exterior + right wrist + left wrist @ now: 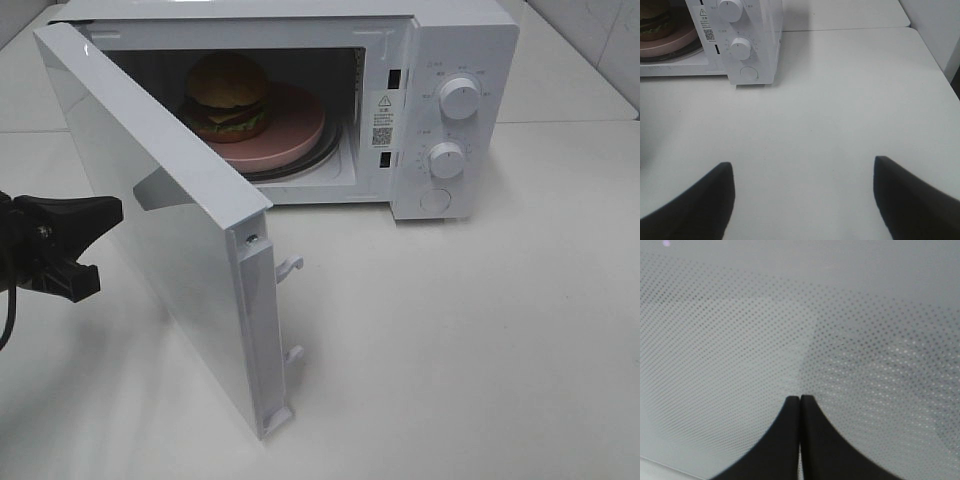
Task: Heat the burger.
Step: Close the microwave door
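**Load position.** The burger point(228, 95) sits on the pink plate point(290, 135) inside the microwave point(470, 40), toward the left of the chamber. Loading appears complete.

**Door.** The door point(150, 220) stands wide open, swung out over the counter point(480, 330) on its left-hand hinge. Its two latch hooks point(290, 266) are exposed on the free edge. Heating cannot begin until these hooks engage the body.

**Left tool.** The left tool point(112, 210) is closed and holds nothing. Its tips point at the outer face of the door, and the wrist view shows them right up against the dotted window screen. Contact cannot be confirmed. Closed jaws give a single blunt point, which suits pushing the door shut.

**Right tool.** The right tool point(803, 162) is open and empty above bare counter, in front of the control panel and well apart from it. This likely keeps it clear of the door's swing.

**Surroundings.** The upper knob point(460, 97), lower knob point(446, 159) and round button point(435, 201) are unobstructed. Nothing lies in the door's path.
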Motion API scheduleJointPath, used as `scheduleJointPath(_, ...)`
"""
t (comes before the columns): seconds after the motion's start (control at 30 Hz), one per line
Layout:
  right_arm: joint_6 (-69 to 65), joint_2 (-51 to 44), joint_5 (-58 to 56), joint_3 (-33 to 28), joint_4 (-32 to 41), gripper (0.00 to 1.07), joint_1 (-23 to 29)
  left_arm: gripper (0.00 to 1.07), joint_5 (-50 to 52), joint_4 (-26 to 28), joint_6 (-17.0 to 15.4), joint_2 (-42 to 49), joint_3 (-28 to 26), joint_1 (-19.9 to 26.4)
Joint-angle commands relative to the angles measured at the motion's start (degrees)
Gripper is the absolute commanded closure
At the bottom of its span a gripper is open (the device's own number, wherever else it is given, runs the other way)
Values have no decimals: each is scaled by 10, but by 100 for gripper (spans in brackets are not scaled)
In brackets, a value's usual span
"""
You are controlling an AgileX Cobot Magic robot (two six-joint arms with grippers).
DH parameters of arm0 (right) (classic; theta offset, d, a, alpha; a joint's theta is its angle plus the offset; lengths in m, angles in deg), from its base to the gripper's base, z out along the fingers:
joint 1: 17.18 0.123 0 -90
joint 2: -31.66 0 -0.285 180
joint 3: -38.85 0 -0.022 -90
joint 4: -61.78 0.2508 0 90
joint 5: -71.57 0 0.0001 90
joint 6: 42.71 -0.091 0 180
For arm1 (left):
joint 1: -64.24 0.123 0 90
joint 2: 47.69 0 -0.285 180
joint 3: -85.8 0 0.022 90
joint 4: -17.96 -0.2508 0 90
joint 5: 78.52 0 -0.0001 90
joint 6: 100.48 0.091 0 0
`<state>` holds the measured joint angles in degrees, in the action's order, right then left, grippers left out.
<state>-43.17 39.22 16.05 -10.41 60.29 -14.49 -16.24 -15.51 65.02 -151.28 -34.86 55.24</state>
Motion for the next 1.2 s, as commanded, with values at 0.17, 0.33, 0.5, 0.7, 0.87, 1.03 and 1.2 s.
scheduleJointPath(0.17, -6, -17, 3, 0, -1, 32, 1, 107, -30, 46, 5, 4, -25, -42)
scheduleJointPath(0.33, -6, -17, 3, 0, -1, 32, 1, 107, -32, 63, 5, 4, -30, -56)
scheduleJointPath(0.5, -6, -17, 3, 0, -1, 32, 1, 107, -34, 87, 7, 4, -32, -67)
scheduleJointPath(0.7, -6, -17, 3, 0, -1, 32, 1, 107, -38, 176, 49, -5, -36, -107)
scheduleJointPath(0.87, -6, -17, 3, 0, -1, 32, 1, 107, -35, 199, 55, -34, -53, -139)
scheduleJointPath(1.03, -6, -17, 3, 0, -1, 32, 1, 107, -26, 250, 72, -55, -66, -170)
scheduleJointPath(1.2, -5, -17, 3, 0, -1, 32, 1, 107, -7, 296, 74, -74, -71, -193)
